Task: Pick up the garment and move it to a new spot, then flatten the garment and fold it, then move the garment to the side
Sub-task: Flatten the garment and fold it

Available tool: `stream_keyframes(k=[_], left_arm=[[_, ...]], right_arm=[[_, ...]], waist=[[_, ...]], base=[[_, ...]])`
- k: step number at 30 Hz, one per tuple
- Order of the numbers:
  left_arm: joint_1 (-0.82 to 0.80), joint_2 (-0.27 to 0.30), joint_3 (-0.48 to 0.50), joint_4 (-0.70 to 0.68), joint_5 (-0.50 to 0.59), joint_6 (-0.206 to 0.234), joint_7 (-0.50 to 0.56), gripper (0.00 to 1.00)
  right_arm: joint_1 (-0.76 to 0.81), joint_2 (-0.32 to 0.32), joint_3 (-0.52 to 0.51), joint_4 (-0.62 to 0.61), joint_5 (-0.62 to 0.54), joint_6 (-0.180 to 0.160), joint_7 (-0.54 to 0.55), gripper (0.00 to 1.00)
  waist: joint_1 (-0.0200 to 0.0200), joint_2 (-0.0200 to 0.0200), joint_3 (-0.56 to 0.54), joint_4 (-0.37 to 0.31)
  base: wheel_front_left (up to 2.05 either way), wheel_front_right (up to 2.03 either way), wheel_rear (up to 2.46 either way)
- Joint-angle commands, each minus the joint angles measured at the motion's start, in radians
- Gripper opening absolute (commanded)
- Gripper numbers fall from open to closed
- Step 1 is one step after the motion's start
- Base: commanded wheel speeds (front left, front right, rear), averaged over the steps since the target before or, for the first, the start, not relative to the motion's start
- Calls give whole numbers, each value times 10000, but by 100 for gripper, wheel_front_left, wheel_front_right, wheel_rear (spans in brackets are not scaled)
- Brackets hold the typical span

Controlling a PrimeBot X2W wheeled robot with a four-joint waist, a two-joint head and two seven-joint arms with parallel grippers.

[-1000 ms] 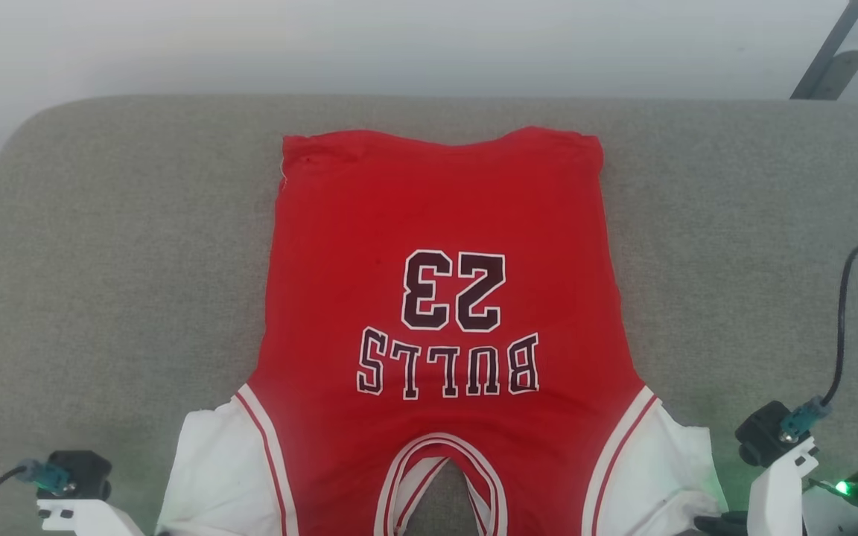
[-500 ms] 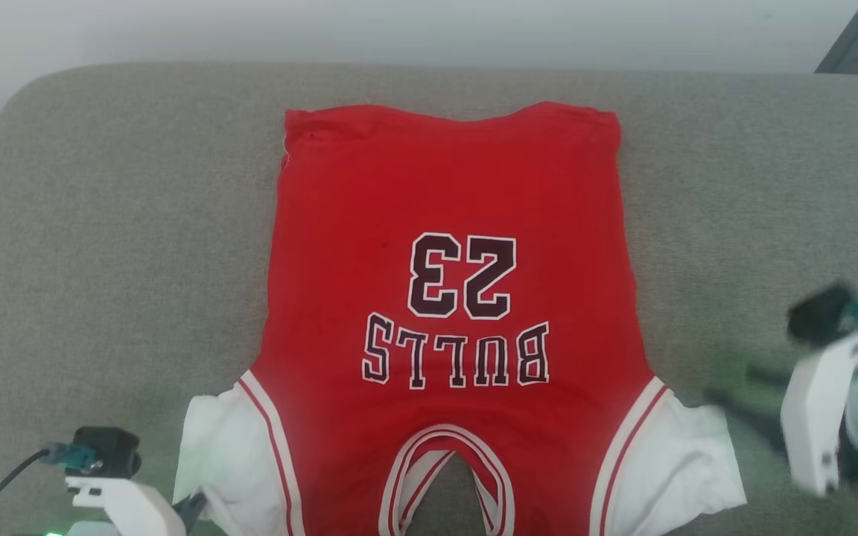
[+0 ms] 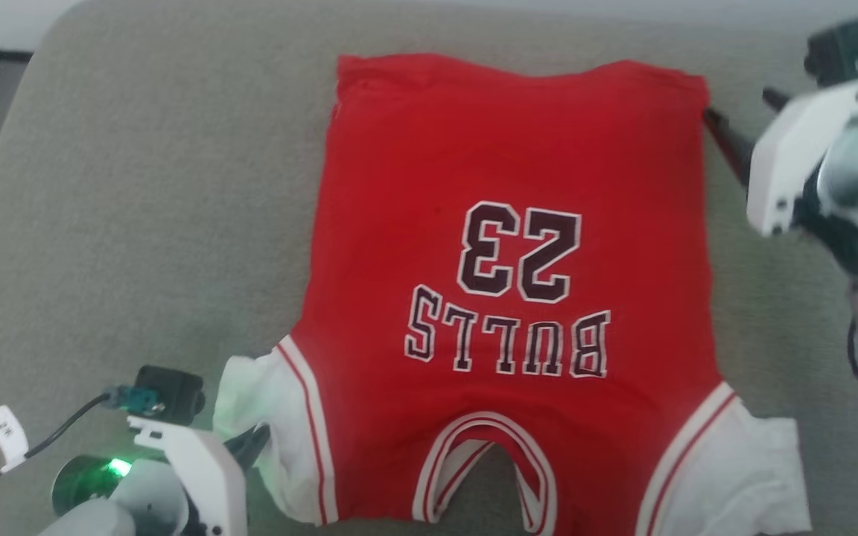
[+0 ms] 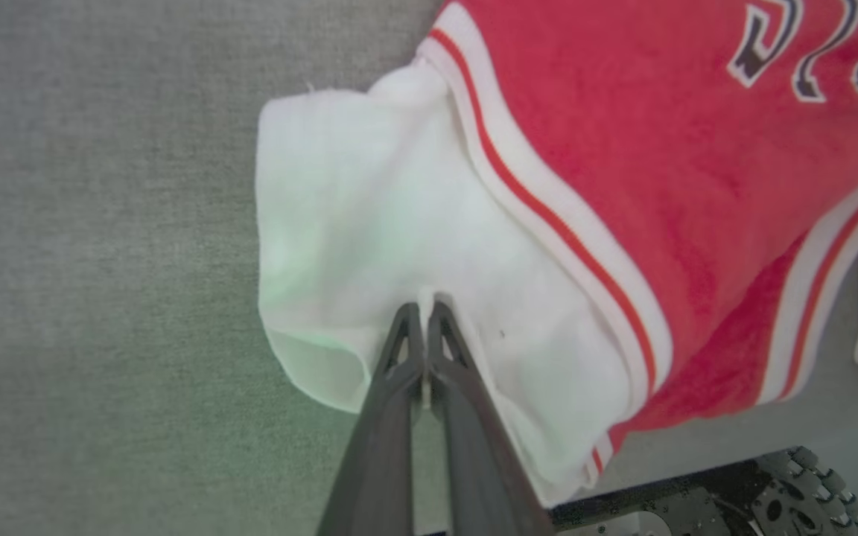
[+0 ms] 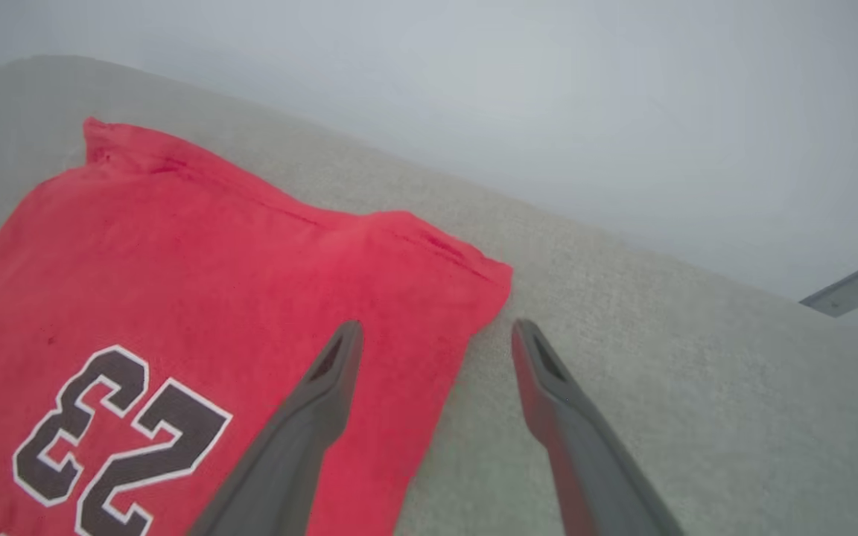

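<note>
Garment (image 3: 503, 223) lies spread, print side up, on a grey upholstered surface (image 3: 138, 223). Its hem is at the far side and its collar opening is nearest the robot. The dark white-outlined lettering (image 3: 511, 342) reads upside down in the head view. The red body is mostly flat, with slight rumpling along the far hem.

Left gripper (image 4: 421, 309): fingers pressed together, with a small pinch of white fabric caught between the tips. The grip is on the white sleeve (image 4: 369, 223) at the robot's left, near that sleeve's open edge. The sleeve is bunched and folded under around the grip.

Right gripper (image 5: 436, 331): fingers well apart and holding nothing. It sits at the garment's far right hem corner (image 5: 488, 279). One finger is over the red fabric just inside the side edge, the other over the bare grey surface beside it. Neither finger touches the cloth or the surface.

The opposite white sleeve (image 3: 757, 469) lies flat on the surface at the near right.
</note>
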Motion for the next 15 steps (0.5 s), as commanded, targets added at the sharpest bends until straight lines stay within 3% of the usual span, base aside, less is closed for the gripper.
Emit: stream_keyframes(k=[1,9,15], left_arm=[[-221,-112,-54,42,178,-84,34,0],[-939,-665,-326,385,351,-463,123,0],[-1287,-1005,-454,705,424,-699,104,0]], right_arm=[[-476,102,-171,620,-198,1,-139,100],[-2844,328,-1256,4777,-1573,1,443,100],[-3740,479,-2001,6555,-2107,1,1356,100]], waist=[[-1,0,308,334],[-1,0,915,1068],[-1,0,1232,1404]], base=[[0,0,0],[0,0,0],[0,0,0]])
